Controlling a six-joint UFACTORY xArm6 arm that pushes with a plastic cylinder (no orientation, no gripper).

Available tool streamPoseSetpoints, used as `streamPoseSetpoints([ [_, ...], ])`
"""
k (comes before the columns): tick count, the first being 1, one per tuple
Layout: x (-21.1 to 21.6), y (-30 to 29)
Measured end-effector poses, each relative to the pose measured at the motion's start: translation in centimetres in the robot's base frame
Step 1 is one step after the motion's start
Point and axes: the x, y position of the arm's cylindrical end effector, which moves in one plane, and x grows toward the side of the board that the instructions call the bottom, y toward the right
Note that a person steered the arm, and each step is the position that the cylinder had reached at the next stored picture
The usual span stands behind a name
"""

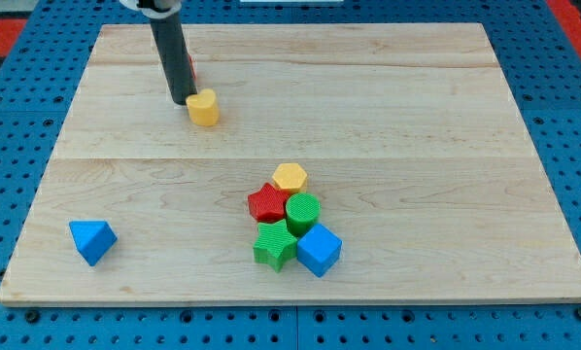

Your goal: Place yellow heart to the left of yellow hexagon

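Note:
The yellow heart lies in the board's upper left part. My tip stands right at its left side, touching or nearly touching it. The yellow hexagon lies lower, near the board's middle, at the top of a cluster of blocks. The heart is up and to the left of the hexagon, well apart from it.
Below the hexagon sit a red block, a green cylinder, a green star and a blue cube, all packed together. A blue triangular block lies at the lower left. A red block peeks from behind the rod.

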Motion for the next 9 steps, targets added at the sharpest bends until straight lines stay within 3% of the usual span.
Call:
streamPoseSetpoints([
  [1,3.3,2.4],
  [2,2.6,3.4],
  [3,-0.8,3.4],
  [4,0.2,5.5],
  [6,5.7,6.5],
  [7,3.7,3.8],
  [9,9.6,5.2],
])
